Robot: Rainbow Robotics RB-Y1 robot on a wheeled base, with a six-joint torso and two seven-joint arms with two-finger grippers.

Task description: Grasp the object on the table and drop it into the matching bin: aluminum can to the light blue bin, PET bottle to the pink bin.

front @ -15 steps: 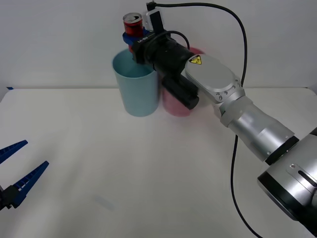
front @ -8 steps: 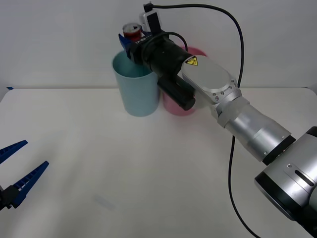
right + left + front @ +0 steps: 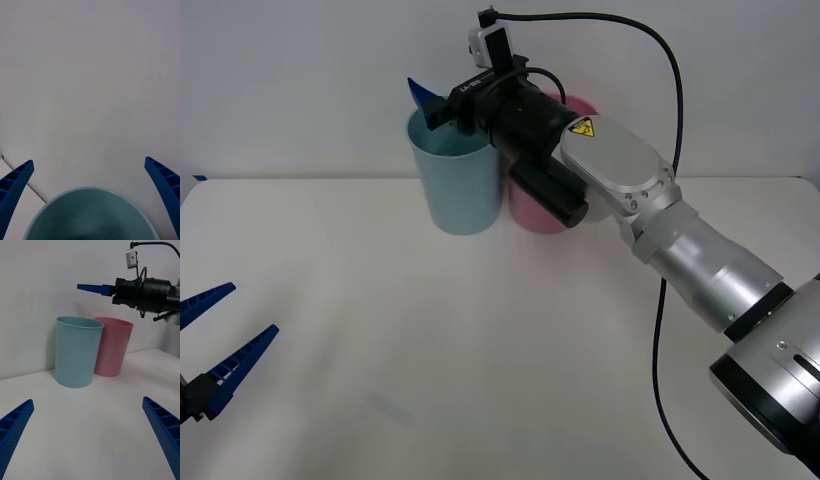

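My right gripper [image 3: 436, 100] hangs open just above the rim of the light blue bin [image 3: 460, 180], with nothing between its blue fingers [image 3: 15, 183]. In the right wrist view the round mouth of the light blue bin [image 3: 90, 213] lies right under the right gripper [image 3: 88, 161]. The aluminum can is out of view. The pink bin [image 3: 530, 212] stands touching the blue one on its right, partly behind the right arm. Low at the table's front left, my left gripper [image 3: 250, 310] rests open and holds nothing. The left wrist view shows both bins [image 3: 77, 352] [image 3: 112, 348].
The white table [image 3: 480, 350] spreads wide between the bins and the left gripper. A plain white wall rises close behind the bins. A black cable loops above the right arm.
The red can was held in the right gripper above the blue bin; now the gripper's fingers have opened and the can is gone from between them. The left arm has not moved.
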